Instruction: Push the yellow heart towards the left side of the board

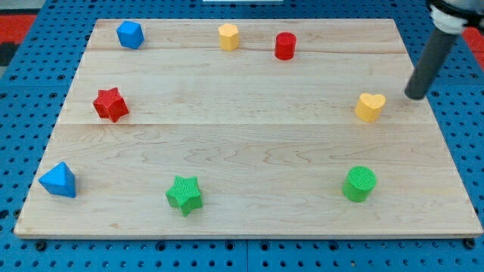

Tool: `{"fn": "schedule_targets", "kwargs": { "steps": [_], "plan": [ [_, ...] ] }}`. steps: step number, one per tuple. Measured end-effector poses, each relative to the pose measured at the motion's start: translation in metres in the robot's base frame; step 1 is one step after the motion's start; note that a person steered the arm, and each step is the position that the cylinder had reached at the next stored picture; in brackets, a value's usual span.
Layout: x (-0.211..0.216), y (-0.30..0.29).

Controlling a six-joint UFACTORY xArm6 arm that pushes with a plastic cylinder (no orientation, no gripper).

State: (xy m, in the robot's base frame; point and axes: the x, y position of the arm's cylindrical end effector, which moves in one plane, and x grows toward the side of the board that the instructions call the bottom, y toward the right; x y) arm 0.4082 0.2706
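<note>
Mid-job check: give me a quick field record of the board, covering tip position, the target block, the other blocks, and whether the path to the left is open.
tip: my tip is right of the yellow heart, slightly higher in the view, not touching
target: yellow heart, near the board's right edge
top row: blue block, yellow block, red cylinder
left: red star, blue block
bottom: green star, green cylinder
path left: no block between the heart and the red star
</note>
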Motion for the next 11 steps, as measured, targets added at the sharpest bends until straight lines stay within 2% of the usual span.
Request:
{"fn": "schedule_targets", "kwargs": {
  "steps": [1, 3, 4, 5, 6, 7, 8, 9, 10, 11],
  "plan": [
    [0.016, -0.035],
    [-0.001, -0.168],
    [0.027, -0.171],
    [0.027, -0.197],
    [-0.015, -0.202],
    [-0.021, -0.199],
    [-0.047, -0.192],
    [-0.049, -0.266],
    [-0.047, -0.290],
    [0.001, -0.281]
  ]
}}
